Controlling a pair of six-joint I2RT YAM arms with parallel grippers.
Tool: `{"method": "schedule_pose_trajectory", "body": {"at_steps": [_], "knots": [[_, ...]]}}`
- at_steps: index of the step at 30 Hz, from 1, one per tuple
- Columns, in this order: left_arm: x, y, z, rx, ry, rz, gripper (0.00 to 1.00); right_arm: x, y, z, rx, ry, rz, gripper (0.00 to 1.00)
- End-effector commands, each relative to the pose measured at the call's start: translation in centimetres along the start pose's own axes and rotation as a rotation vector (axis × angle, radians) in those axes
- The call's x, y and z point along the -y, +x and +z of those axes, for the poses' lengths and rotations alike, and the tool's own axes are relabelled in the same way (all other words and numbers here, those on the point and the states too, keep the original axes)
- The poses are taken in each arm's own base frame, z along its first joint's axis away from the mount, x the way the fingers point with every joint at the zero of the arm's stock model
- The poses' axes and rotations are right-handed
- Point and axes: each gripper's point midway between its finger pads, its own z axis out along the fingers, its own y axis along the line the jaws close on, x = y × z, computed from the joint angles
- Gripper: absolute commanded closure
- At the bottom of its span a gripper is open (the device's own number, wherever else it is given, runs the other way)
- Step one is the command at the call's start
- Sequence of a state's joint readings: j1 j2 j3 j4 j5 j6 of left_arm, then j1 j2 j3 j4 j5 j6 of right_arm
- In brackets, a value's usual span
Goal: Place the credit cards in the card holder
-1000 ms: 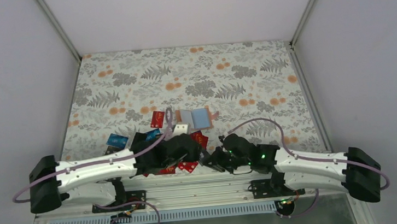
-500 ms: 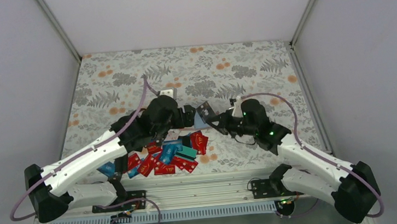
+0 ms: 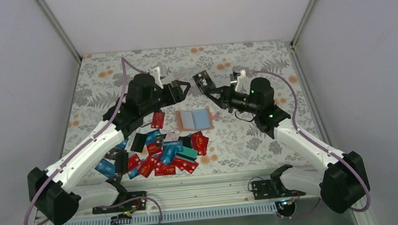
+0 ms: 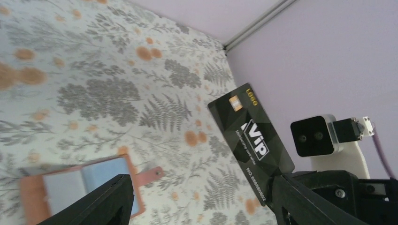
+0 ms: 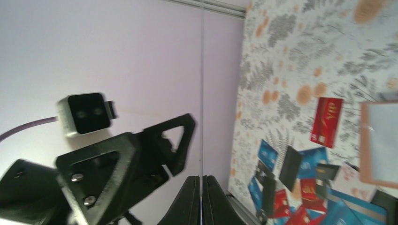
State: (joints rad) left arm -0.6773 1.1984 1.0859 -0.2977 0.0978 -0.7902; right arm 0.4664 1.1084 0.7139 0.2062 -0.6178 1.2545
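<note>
The card holder lies open on the floral table, tan rim and blue-grey inside. It also shows in the left wrist view and in the right wrist view. Several credit cards, red, blue, teal and black, lie heaped in front of it. My right gripper is shut on a black "VIP" card and holds it in the air beyond the holder. The card shows edge-on between the right gripper's pads. My left gripper is open and empty and faces that card from the left.
One red card lies alone left of the holder. The heap spreads toward the table's front edge. White walls with metal corner rails close the table at back and sides.
Both arms rose from the front edge and moved back over the table. The right gripper carried the black card up past the holder. The left gripper now faces it.
</note>
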Motion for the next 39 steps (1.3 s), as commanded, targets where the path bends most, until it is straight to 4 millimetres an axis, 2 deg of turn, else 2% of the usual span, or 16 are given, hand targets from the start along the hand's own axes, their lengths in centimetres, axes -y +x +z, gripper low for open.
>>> {"method": "schedule_pose_trajectory", "body": {"at_steps": [1,6,10,14,21,27,32,35,39], "knots": [[3.7,-2.1,0.7,0.014,0.153,0.026,0.23,-4.6,-1.3,-0.3,0.015,-0.133,-0.054,0.96],[5.3,-3.3,-0.1,0.076,0.239,0.016,0.19,-5.9,-1.8,-0.3,0.031,-0.171,-0.054,0.96],[5.7,-3.5,-0.4,0.079,0.273,-0.001,0.22,-6.5,-1.7,-0.3,0.019,-0.207,-0.035,0.96],[6.1,-3.7,-0.5,0.078,0.332,-0.020,0.35,-7.1,-1.6,-0.4,0.010,-0.240,-0.034,0.96],[7.0,-3.6,0.1,0.050,0.383,-0.028,0.43,-8.6,-1.4,-0.6,-0.008,-0.283,-0.052,0.96],[7.4,-3.5,0.8,0.032,0.409,-0.040,0.57,-9.2,-1.1,-0.7,-0.021,-0.306,-0.065,0.96],[7.7,-3.3,0.9,0.026,0.440,-0.050,0.59,-9.5,-0.8,-0.5,-0.040,-0.306,-0.081,0.96],[7.7,-3.3,1.0,0.022,0.437,-0.054,0.67,-9.6,-0.7,-0.5,-0.042,-0.308,-0.084,0.96],[7.7,-3.3,1.3,0.016,0.442,-0.053,0.86,-9.3,-0.5,-0.2,-0.055,-0.298,-0.083,0.96]]}}
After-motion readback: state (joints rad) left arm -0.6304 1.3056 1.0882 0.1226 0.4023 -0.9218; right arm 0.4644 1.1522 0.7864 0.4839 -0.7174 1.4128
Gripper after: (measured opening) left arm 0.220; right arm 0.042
